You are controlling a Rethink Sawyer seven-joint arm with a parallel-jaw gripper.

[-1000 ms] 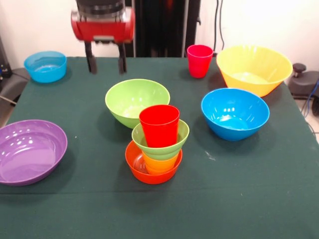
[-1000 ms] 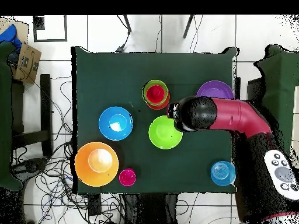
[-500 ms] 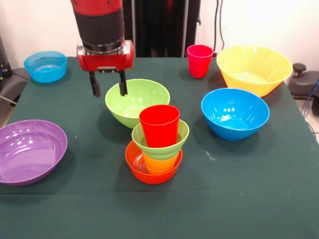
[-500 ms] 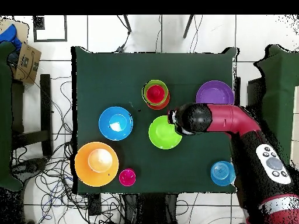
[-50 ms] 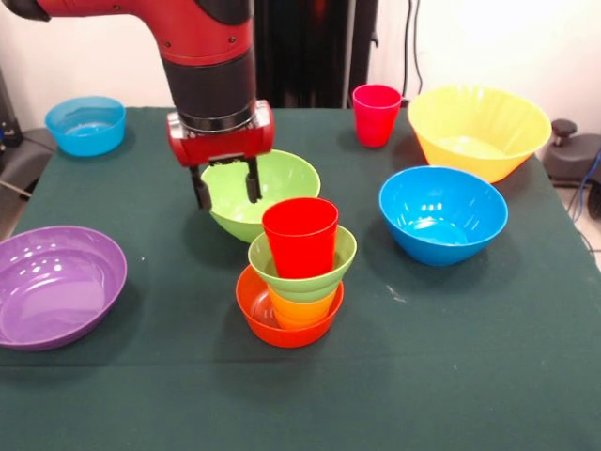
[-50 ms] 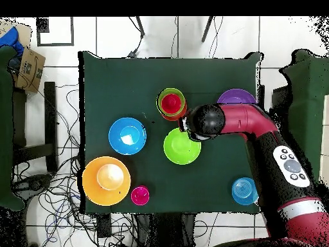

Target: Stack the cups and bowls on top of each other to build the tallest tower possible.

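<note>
The arm has lowered almost straight down; its hand (image 5: 226, 187), fingers apart, now straddles the near-left rim of the large green bowl (image 5: 272, 183), beside the tower (image 5: 297, 272).

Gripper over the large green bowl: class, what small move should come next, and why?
Probably a short descent to close on the rim. The open gripper straddles the near-left rim of the large green bowl, apparently not yet gripping it, beside the tower.

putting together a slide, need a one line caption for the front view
Open gripper at the large green bowl's rim, behind a tower of orange bowl, yellow-orange cup, small green bowl and red cup.
</note>
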